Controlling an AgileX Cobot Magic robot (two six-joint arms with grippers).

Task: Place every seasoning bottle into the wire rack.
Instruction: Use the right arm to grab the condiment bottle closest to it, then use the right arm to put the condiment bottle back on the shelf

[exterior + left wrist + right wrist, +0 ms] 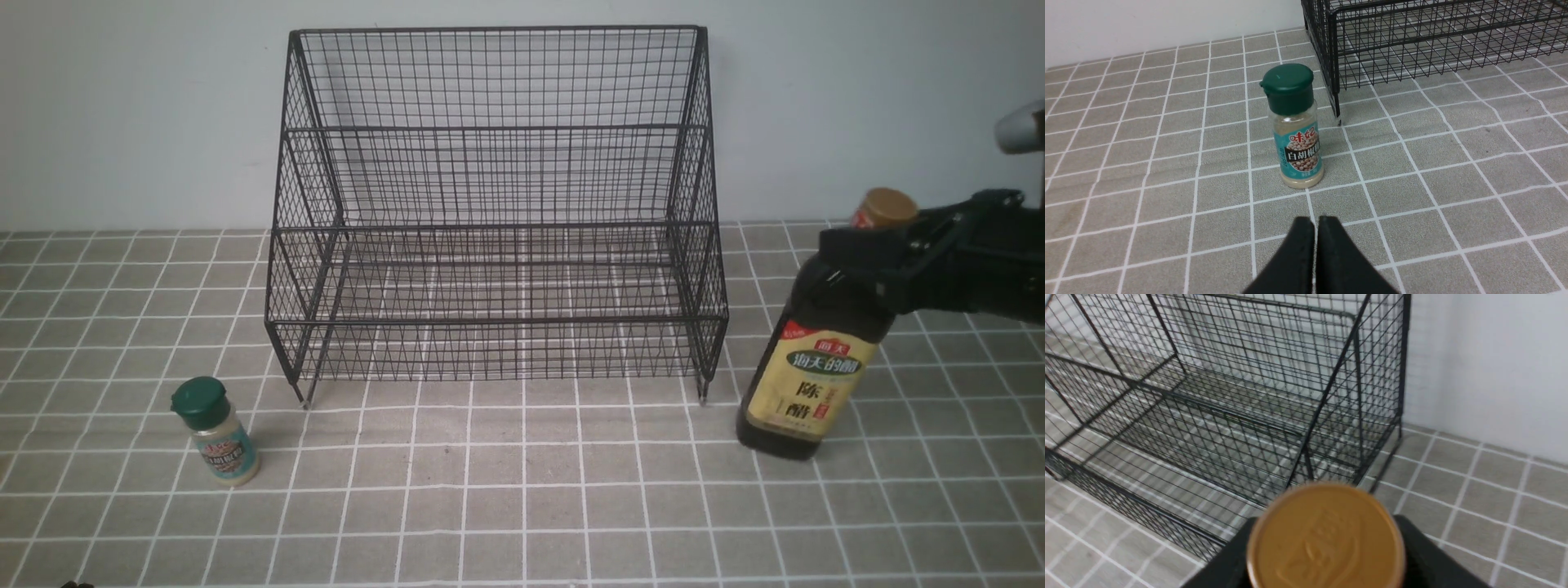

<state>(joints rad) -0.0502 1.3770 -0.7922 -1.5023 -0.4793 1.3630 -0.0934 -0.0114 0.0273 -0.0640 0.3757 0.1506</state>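
Right claw (865, 269) clamps the tilted tall bottle (804, 384) at its neck, rack (490, 321) lying to its left; left claw (1315, 223) closed.

Front view: the right gripper (857, 265) covers the neck of the dark-liquid bottle (804, 384); whether its jaws touch the glass cannot be judged. Print on the shaker jar (220, 445) is large enough to read in the left wrist view. Right wrist view is blurred; the gold cap (1325, 539) hides the bottle's body. The left gripper (1315, 222) is cut off by the picture's edge.
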